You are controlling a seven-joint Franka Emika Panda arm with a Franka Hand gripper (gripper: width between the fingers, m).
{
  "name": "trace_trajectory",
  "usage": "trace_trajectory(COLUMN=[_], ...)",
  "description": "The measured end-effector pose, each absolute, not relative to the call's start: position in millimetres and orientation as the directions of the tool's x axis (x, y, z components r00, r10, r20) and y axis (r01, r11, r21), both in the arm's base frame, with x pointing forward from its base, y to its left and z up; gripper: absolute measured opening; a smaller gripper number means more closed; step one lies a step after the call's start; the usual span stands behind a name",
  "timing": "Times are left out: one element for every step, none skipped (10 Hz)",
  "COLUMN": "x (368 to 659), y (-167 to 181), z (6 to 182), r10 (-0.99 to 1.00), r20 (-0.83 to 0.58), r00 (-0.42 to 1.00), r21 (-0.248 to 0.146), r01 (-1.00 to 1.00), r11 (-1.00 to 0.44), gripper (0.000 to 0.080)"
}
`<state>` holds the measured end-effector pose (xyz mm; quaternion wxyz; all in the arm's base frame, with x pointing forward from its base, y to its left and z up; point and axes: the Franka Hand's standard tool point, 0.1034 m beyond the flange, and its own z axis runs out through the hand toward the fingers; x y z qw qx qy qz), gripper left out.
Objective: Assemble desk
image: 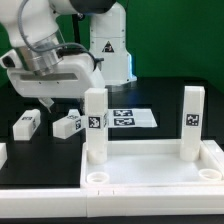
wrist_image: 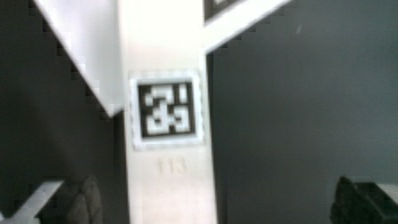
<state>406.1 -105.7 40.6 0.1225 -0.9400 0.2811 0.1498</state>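
The panel (image: 150,168) lies rim up at the near edge of the bench (image: 165,105). Two legs stand upright at its far side: the left leg (image: 95,125) on the exterior view's left and the right leg (image: 192,120) on the exterior view's right. A loose leg (image: 27,123) and a second loose leg (image: 68,125) lie flat on the bench, farther back on the exterior view's left, beside the marker board (image: 132,118).

The hand (image: 58,98) hovers above the loose legs, just beside the left leg. In the wrist view the hand (wrist_image: 199,200) is wide, holding nothing. Its fingers (wrist_image: 45,200) are dark at the corners, and a tagged leg (wrist_image: 166,150) runs between them, apart from both. This is probably one of the loose legs, but that is not certain.

The legs look like stiff, light plastic bars with smooth faces, so they are likely a little slippery but not fragile. The best hold seems to be across two opposite flat sides, near the middle of the bar, with the fingers square to the faces. A standing leg could tip if it is pushed sideways. The panel is too wide for the hand; only its rim could be pinched.
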Motion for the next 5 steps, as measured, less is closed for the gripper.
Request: trace_trajectory(x=[403.5,397.3,402.6,399.4,393.8], y=[-104.5,-103.4,-103.6,-102.0,-101.1], z=[38.9,40.7,42.6,41.3,40.5], r10=[-0.487,-0.451,-0.424,-0.409,-0.379], r20=[-0.373,-0.441,-0.456,-0.501,-0.587], r00=[0.790,0.776,0.782,0.762,0.716], r21=[-0.147,-0.150,-0.148,-0.151,-0.157], r01=[-0.568,-0.560,-0.536,-0.543,-0.559], r11=[-0.810,-0.815,-0.831,-0.826,-0.814], gripper=[0.0649,0.0649,0.0649,0.0649,0.0649])
